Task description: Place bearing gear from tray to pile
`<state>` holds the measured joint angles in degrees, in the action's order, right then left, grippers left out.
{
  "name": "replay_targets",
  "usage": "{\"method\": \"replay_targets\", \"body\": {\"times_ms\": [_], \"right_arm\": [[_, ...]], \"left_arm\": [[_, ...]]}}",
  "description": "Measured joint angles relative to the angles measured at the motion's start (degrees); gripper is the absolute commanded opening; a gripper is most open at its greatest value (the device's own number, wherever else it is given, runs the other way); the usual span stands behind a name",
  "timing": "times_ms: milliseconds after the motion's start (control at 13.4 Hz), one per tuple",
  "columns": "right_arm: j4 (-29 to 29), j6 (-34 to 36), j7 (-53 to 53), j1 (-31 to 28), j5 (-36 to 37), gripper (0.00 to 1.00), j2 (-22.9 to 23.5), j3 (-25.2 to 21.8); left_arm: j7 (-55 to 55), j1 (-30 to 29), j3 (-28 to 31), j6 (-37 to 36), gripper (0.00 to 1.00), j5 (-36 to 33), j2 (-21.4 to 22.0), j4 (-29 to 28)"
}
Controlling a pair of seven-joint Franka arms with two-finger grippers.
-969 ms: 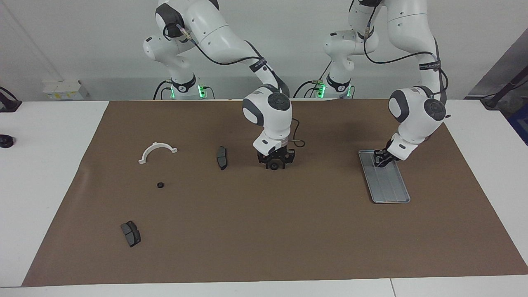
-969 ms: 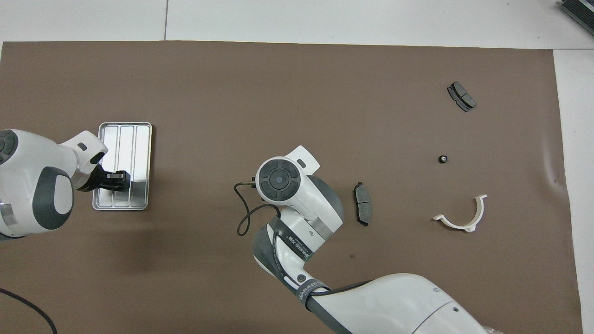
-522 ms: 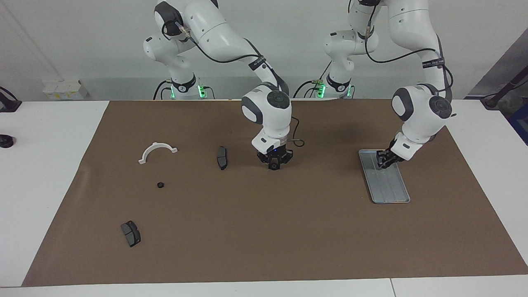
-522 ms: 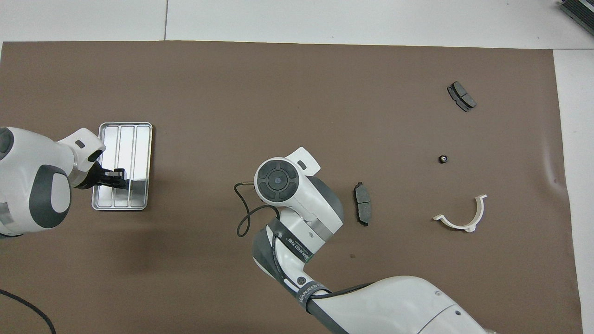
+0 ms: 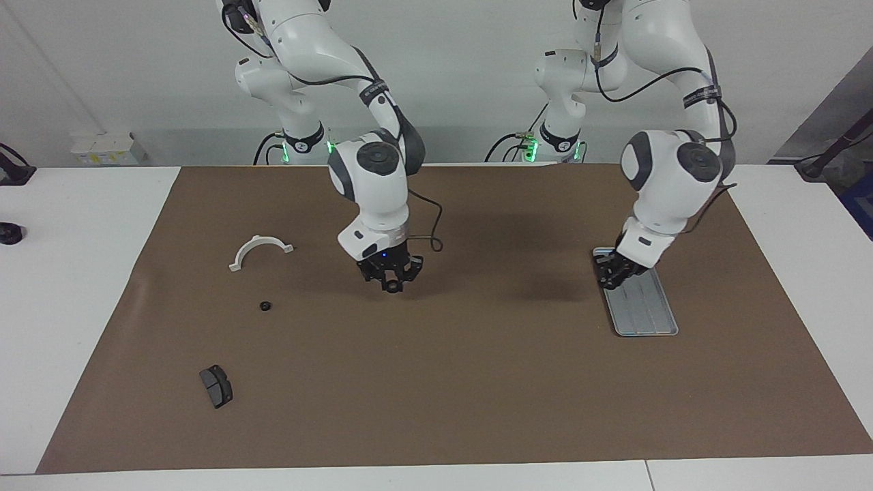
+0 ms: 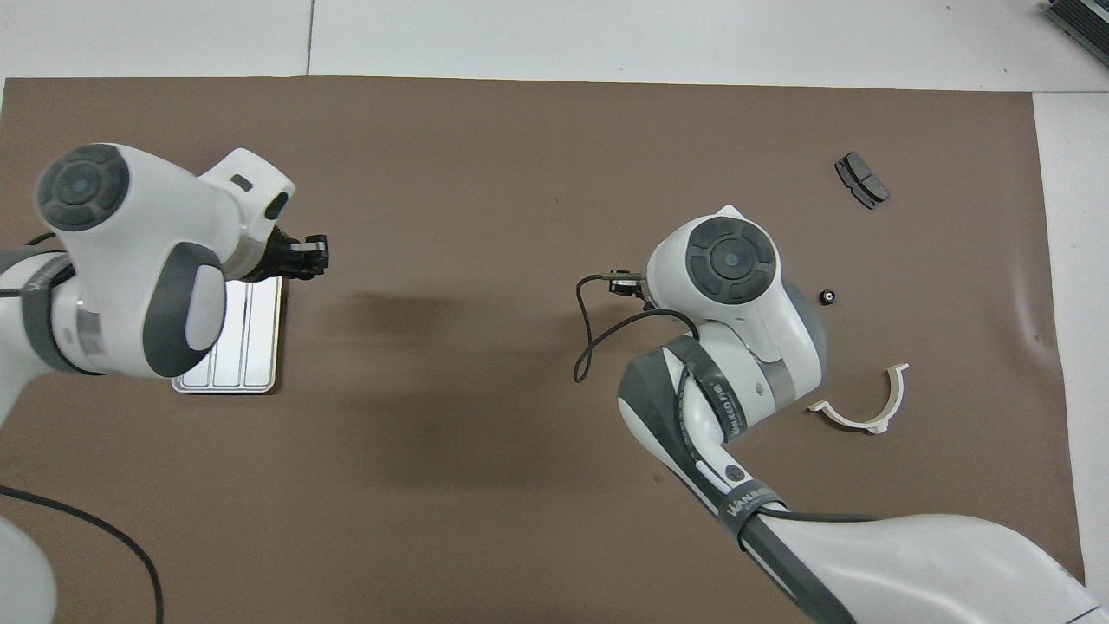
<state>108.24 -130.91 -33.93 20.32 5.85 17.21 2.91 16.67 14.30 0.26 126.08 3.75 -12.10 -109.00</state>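
The silver ridged tray (image 5: pixel 644 310) lies on the mat toward the left arm's end, partly under the left arm in the overhead view (image 6: pixel 247 338). My left gripper (image 5: pixel 612 273) hangs by the tray's corner farthest from the robots. My right gripper (image 5: pixel 392 278) hangs low over the mat beside the pile, partly open and empty. The pile has a white half-ring bracket (image 5: pixel 259 249) (image 6: pixel 866 407), a dark brake pad (image 5: pixel 216 386) (image 6: pixel 861 180) and a bearing gear (image 5: pixel 265 305) (image 6: pixel 829 297). The second brake pad is hidden by the right arm.
A brown mat (image 5: pixel 436 382) covers the white table. A small black thing (image 5: pixel 8 234) sits on the bare table past the right arm's end of the mat. A dark object (image 6: pixel 1083 22) shows at the table's corner farthest from the robots.
My right arm swung from the mat's middle toward the pile and now covers the nearer brake pad. My left gripper rose off the tray and moved to its corner.
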Motion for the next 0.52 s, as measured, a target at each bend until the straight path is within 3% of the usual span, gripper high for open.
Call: {"method": "replay_targets", "body": {"times_ms": [373, 447, 522], "right_arm": [[7.21, -0.16, 13.66, -8.86, -2.48, 0.01, -2.71, 0.01], [8.49, -0.90, 15.19, -9.97, -2.57, 0.45, -2.88, 0.01], [9.85, -2.35, 15.82, -10.50, -2.58, 0.96, -3.09, 0.01]], "left_arm": [[12.32, 16.32, -0.09, 4.24, 0.15, -0.01, -2.94, 0.26], [14.74, 19.53, -0.04, 6.46, 0.20, -0.20, -4.61, 0.27], [16.19, 21.74, -0.03, 8.33, 0.32, -0.54, -6.22, 0.26]]}}
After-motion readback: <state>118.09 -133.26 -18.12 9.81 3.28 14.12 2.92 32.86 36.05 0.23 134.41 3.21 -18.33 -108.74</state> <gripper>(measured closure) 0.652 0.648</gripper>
